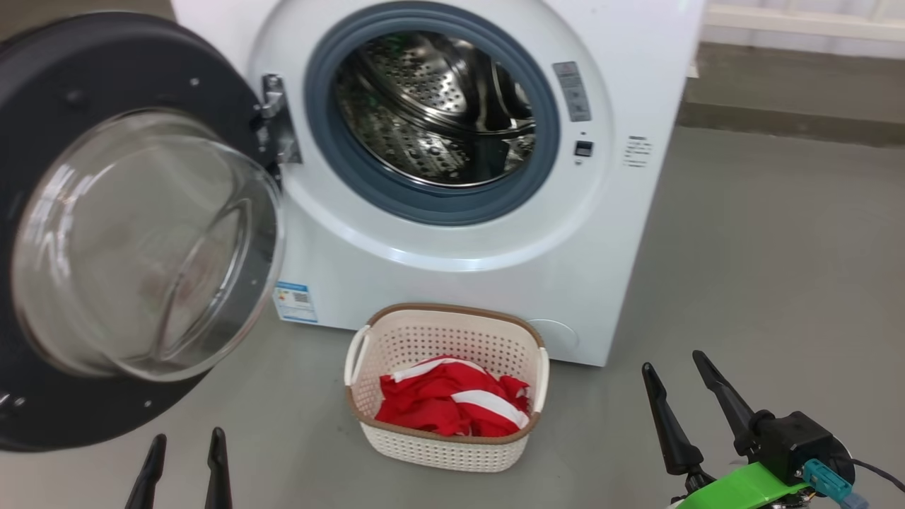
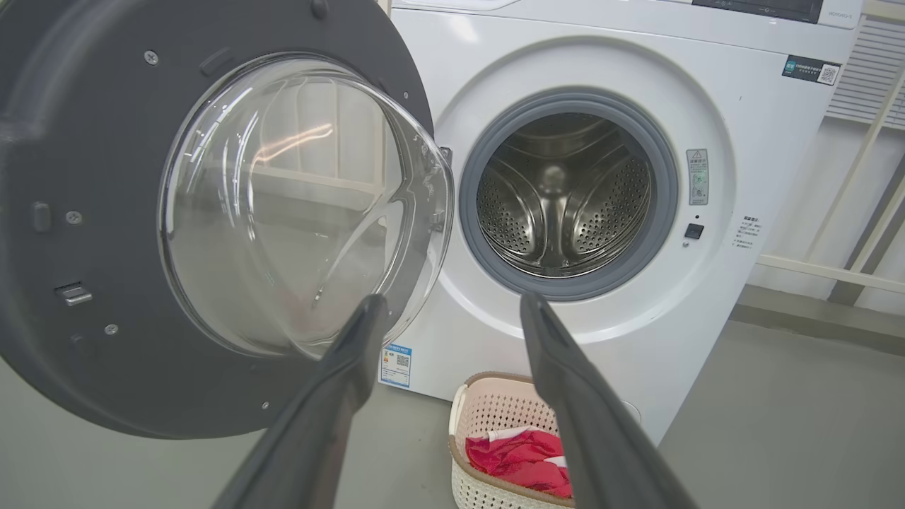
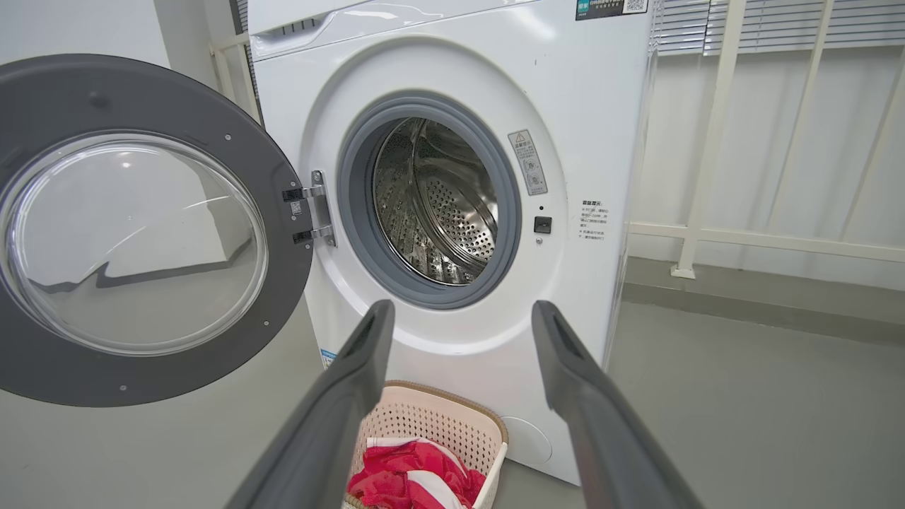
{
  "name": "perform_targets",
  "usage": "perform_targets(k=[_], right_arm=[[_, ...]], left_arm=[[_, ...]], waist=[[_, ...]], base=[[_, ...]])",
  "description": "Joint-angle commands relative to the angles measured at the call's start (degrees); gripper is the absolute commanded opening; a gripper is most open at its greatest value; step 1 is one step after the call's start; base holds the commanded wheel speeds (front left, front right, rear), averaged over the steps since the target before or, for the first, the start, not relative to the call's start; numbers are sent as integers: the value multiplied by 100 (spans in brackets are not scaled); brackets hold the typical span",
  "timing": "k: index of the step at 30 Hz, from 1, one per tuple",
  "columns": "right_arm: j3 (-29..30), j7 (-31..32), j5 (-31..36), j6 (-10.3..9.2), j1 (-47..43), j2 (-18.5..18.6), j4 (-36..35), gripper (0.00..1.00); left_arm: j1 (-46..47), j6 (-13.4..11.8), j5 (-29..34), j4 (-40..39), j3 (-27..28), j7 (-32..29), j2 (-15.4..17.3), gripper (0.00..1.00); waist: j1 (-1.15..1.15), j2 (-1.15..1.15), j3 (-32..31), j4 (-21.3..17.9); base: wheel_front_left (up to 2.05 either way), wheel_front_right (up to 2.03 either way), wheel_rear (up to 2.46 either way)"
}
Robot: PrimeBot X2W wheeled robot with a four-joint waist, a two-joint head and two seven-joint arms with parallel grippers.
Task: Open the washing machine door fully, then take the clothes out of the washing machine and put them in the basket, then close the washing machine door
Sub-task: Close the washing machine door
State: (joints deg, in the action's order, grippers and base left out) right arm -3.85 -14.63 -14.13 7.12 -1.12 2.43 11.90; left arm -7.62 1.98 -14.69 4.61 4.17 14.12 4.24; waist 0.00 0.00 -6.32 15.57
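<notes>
While both arms hang low and clear of the work, head view: washing machine (image 1: 438, 261) stands on the grey floor (image 1: 742, 283), its door (image 1: 141, 244) swung wide to the robot's left, glass bowl facing out. Drum (image 1: 431, 106) shows bare steel, no cloth seen. Basket (image 1: 452, 309) sits on the floor just before the machine's foot, with the red-and-white clothes (image 1: 445, 406) heaped inside. Left tool (image 1: 187, 452) is near the door's lower rim, spread wide, nothing between. Right tool (image 1: 672, 362) is also spread and empty, well apart from the basket. Left wrist view: fingers point between the door's free edge and the drum mouth. One finger crosses the lower glass in the picture, but I judge it apart from the glass. Right wrist view: fingers frame the drum mouth, hinge (image 3: 314, 215) plain to see, basket below. Judgement: unloading looks done, and only the door is left to shut. Risks: a push on the bulging glass could slide off the slick curve. A push near the hinge would give little swing. Too soft a shove could leave the latch uncaught. The drum's front lip hides its lowest part, so a pale piece could lie unseen there. Whether the door's sweep clears the basket I cannot tell.
</notes>
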Motion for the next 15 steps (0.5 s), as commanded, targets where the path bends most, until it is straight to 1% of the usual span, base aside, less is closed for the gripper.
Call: perform_targets(k=[1, 5, 6, 10, 15], right_arm=[[-135, -37, -77, 36, 57, 44, -166, 100], [-186, -37, -122, 36, 64, 44, -178, 100], [-186, -37, -122, 36, 64, 44, -178, 100], [-258, -37, -196, 36, 76, 44, -179, 100], [-391, -37, -226, 36, 172, 44, -167, 100]], left_arm=[[70, -38, 59, -206, 201, -4, 80, 100], [39, -73, 68, -313, 193, -52, 109, 100], [39, -73, 68, -313, 193, -52, 109, 100], [22, -120, 52, -414, 229, -106, 148, 100], [-51, -216, 1, -542, 317, -116, 153, 100]], waist=[[0, 0, -60, 246], [0, 0, -92, 486], [0, 0, -92, 486], [0, 0, -127, 696], [0, 0, -61, 802]], base=[[0, 0, 0], [0, 0, 0], [0, 0, 0], [0, 0, 0], [0, 0, 0]])
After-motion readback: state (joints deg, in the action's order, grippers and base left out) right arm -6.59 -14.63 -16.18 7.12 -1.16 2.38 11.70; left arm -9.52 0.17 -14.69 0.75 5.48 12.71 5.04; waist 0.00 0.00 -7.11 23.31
